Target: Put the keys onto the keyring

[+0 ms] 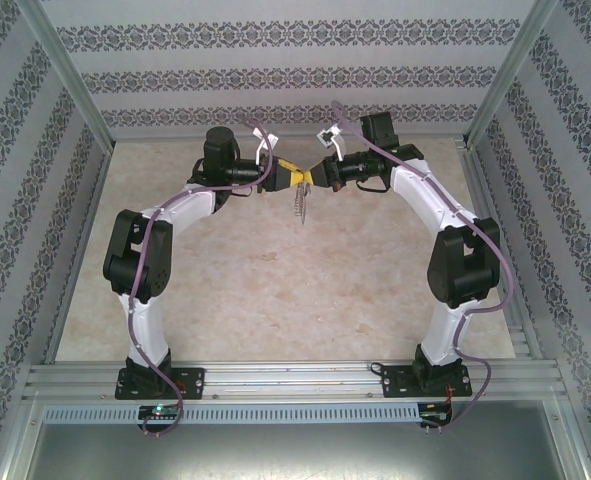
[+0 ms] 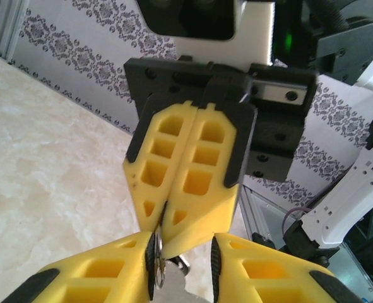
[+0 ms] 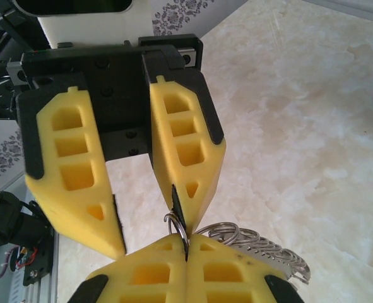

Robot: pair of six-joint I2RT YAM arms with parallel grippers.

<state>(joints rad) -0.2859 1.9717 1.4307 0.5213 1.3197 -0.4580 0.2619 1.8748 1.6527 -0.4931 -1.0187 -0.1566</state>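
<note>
Both grippers meet in mid-air over the back of the table. My right gripper (image 1: 312, 180) (image 3: 186, 245) is shut on a small split ring (image 3: 180, 222) of the keyring, pinched at its fingertips. The rest of the keyring (image 3: 268, 247), a run of silvery links (image 1: 298, 207), trails off beside that gripper and hangs below the two grippers. My left gripper (image 1: 283, 178) (image 2: 182, 252) stands open around the same ring (image 2: 158, 268), which lies flat against its left pad (image 2: 150, 259); the other pad is well apart. The keys are hidden.
The marbled tabletop (image 1: 275, 290) lies far below the grippers. Patterned walls (image 1: 275, 75) and aluminium frame posts (image 1: 70, 75) enclose it on three sides. A metal rail (image 1: 295, 375) with both arm bases runs along the near edge.
</note>
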